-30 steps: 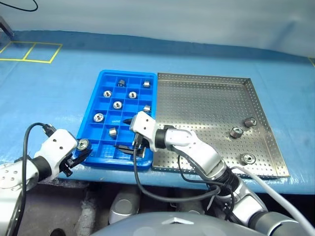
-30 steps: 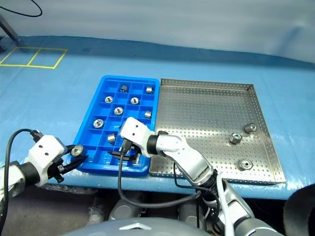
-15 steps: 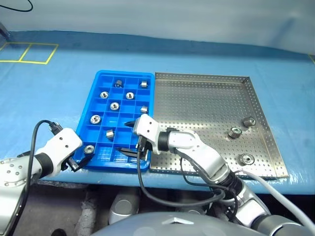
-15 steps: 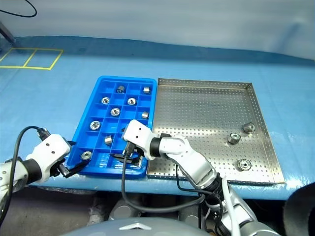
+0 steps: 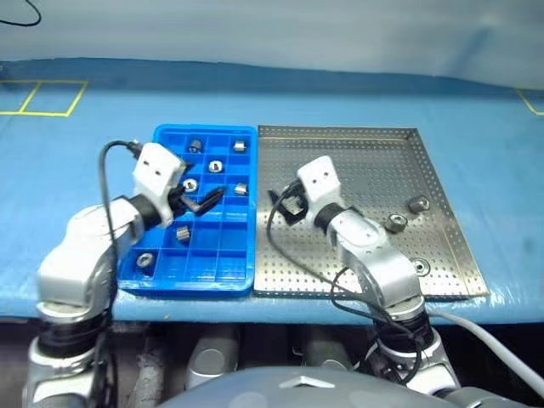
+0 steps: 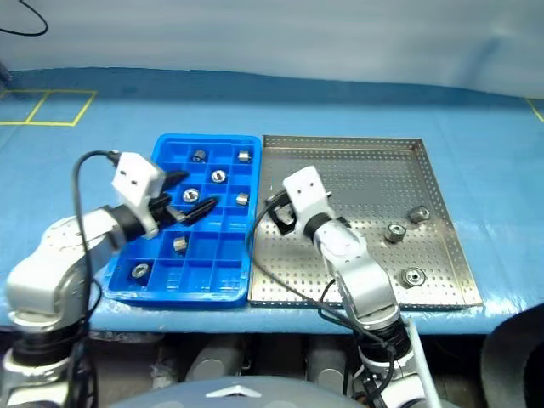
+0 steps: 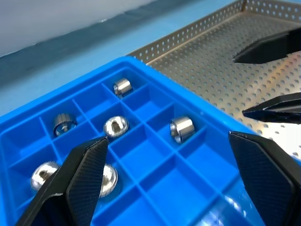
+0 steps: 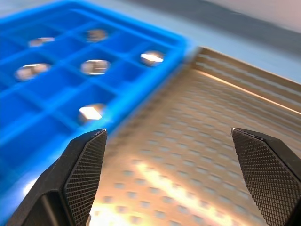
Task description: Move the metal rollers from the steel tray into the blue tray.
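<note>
The blue tray (image 5: 223,255) holds several metal rollers (image 5: 216,167) in its cells, one in the near-left corner cell (image 5: 144,258). My left gripper (image 6: 189,194) hovers open and empty over the tray's middle; its wrist view looks down on rollers (image 7: 182,129) in the cells. Three rollers lie on the right side of the steel tray (image 5: 374,161): one far (image 5: 418,204), one in the middle (image 5: 395,223), one near (image 5: 421,267). My right gripper (image 5: 287,204) is open and empty over the steel tray's left part, well away from those three.
The two trays sit side by side, touching, on a blue table covering (image 5: 85,153). Yellow tape lines (image 5: 42,98) mark the far left. The table's front edge runs just below both trays.
The left gripper let its roller go into the blue tray's near-left cell, opened, and swung up over the tray. The right gripper moved from the blue tray's near edge onto the steel tray.
</note>
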`<state>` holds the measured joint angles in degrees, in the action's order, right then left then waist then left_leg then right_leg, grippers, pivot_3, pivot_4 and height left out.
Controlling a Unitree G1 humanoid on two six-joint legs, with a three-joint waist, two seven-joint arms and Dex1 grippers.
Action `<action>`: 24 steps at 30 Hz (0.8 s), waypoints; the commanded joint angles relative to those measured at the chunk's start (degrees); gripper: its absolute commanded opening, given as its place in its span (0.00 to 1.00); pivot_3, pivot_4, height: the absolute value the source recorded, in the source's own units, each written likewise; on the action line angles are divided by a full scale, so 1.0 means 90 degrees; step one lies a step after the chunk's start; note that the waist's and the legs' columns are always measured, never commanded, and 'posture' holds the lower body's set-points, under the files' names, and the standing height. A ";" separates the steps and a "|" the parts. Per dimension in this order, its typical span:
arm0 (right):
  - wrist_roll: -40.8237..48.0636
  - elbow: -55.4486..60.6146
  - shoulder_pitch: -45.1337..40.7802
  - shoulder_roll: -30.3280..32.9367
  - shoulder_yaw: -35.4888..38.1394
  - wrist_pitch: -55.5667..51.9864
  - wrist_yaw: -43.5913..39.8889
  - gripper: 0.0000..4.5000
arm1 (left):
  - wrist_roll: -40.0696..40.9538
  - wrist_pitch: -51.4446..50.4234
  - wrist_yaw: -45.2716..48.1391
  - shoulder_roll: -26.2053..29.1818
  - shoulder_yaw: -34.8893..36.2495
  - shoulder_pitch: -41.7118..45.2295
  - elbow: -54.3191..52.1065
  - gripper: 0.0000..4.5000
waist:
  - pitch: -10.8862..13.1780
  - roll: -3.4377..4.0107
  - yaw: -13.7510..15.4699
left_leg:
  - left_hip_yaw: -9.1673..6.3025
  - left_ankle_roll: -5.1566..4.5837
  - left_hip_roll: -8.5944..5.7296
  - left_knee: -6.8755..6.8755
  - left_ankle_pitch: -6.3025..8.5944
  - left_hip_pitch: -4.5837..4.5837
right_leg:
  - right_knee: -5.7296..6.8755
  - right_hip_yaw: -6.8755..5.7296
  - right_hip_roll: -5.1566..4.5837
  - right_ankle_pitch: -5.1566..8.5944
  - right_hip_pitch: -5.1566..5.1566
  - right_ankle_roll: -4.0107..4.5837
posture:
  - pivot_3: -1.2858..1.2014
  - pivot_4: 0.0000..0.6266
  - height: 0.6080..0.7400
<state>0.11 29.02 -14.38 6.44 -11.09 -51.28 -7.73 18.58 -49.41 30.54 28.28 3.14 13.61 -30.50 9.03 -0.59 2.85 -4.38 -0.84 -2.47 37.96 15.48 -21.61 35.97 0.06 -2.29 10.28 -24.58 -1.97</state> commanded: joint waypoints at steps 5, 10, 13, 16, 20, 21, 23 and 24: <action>-0.1022 0.1044 0.0095 -0.0488 0.1036 -0.1338 0.1534 1.00 | -0.0077 0.1213 0.0406 -0.0420 -0.1183 0.0194 0.0440 1.00 | -0.0001 0.0004 -0.0473 | 0.0011 -0.0001 0.0010 -0.0015 0.0001 -0.0001 | 0.0001 0.0012 -0.0022 0.0004 -0.0014 0.0012 | 0.47 0.24 1.00; -0.0945 0.1419 0.0155 -0.0761 0.1514 -0.2424 0.1483 1.00 | -0.0121 0.2012 0.0996 -0.0414 -0.1715 0.0136 0.0786 1.00 | -0.0003 0.0015 -0.0659 | 0.0022 -0.0005 0.0016 -0.0015 0.0003 0.0001 | 0.0010 0.0030 -0.0019 0.0007 -0.0019 0.0017 | 0.46 0.24 1.00; -0.0883 0.1449 0.0170 -0.0769 0.1777 -0.2753 0.1385 1.00 | -0.0124 0.2461 0.1098 -0.0547 -0.1797 0.0088 0.1026 1.00 | -0.0003 0.0016 -0.0722 | 0.0024 -0.0046 0.0010 -0.0003 0.0020 0.0002 | 0.0009 0.0026 -0.0002 0.0000 -0.0011 0.0005 | 0.46 0.24 1.00; -0.0758 0.1323 0.0183 -0.0819 0.2107 -0.2744 0.1282 1.00 | -0.0267 0.3004 0.1073 -0.0765 -0.1914 -0.0056 0.1348 1.00 | -0.0003 0.0017 -0.0749 | 0.0044 -0.0066 0.0004 0.0004 0.0018 0.0002 | 0.0004 0.0038 0.0001 -0.0012 -0.0009 -0.0016 | 0.46 0.24 1.00; -0.0598 0.1066 0.0226 -0.0796 0.2223 -0.2547 0.1124 1.00 | -0.0476 0.3405 0.0971 -0.0946 -0.2014 -0.0284 0.1625 1.00 | -0.0004 0.0018 -0.0778 | 0.0065 -0.0075 0.0005 0.0007 0.0017 0.0007 | 0.0003 0.0055 0.0002 -0.0017 -0.0008 -0.0024 | 0.46 0.24 1.00; -0.0536 0.0990 0.0228 -0.0790 0.2230 -0.2485 0.1067 1.00 | -0.0486 0.3406 0.0959 -0.0974 -0.2037 -0.0346 0.1639 1.00 | -0.0004 0.0019 -0.0793 | 0.0067 -0.0075 0.0006 0.0007 0.0017 0.0006 | 0.0004 0.0056 0.0003 -0.0017 -0.0009 -0.0024 | 0.46 0.24 1.00; -0.0499 0.0828 0.0216 -0.0732 0.2158 -0.2379 0.1018 1.00 | -0.0494 0.3307 0.0967 -0.0980 -0.2094 -0.0442 0.1596 1.00 | -0.0004 0.0019 -0.0806 | 0.0068 -0.0075 0.0007 0.0007 0.0017 0.0007 | 0.0005 0.0059 0.0004 -0.0018 -0.0010 -0.0024 | 0.46 0.24 1.00; -0.0488 0.0759 0.0200 -0.0712 0.2129 -0.2361 0.1005 1.00 | -0.0509 0.3281 0.0974 -0.0975 -0.2116 -0.0476 0.1564 1.00 | -0.0004 0.0020 -0.0812 | 0.0069 -0.0076 0.0007 0.0007 0.0017 0.0007 | 0.0005 0.0059 0.0004 -0.0018 -0.0010 -0.0024 | 0.46 0.24 1.00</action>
<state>-5.08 35.65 -12.18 -0.38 8.39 -74.23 1.60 14.11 -20.49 39.26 19.78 -15.42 9.44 -15.37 8.99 -0.41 -4.45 -3.75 -1.53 -2.40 38.02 15.64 -21.54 36.02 0.60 -2.26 10.12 -24.67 -2.20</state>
